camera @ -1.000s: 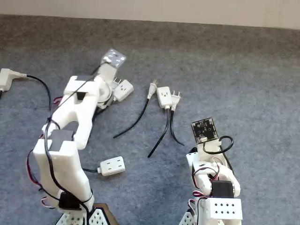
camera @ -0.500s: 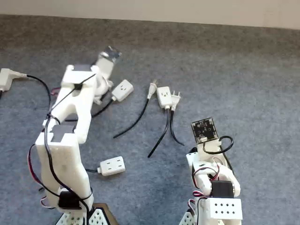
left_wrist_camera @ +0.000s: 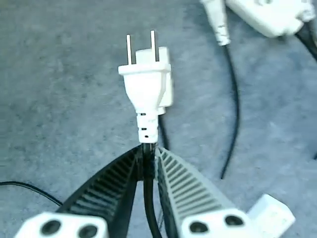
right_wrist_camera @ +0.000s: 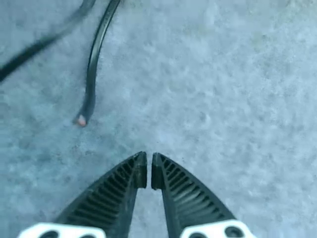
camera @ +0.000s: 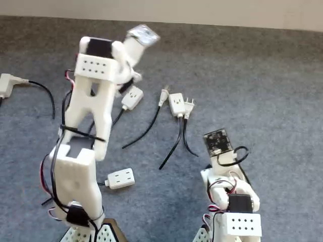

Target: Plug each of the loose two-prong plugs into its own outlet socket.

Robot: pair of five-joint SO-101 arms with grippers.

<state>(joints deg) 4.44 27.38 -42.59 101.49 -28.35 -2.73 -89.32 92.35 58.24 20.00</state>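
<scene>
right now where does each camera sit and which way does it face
High view: fixed above the table, looking down; shows the left arm and right arm.
Left wrist view: on the left arm's wrist, looking along the left gripper, shut on the cord of a plug, toward the table.
Right wrist view: on the right arm's wrist, looking down past the shut right gripper at the table and a cord end.
Shared: high and left wrist views both show the middle socket.

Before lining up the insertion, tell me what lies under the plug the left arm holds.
A white outlet block lies beneath the plug, on grey carpet. The plug covers most of it, so its slots are hidden.
</scene>
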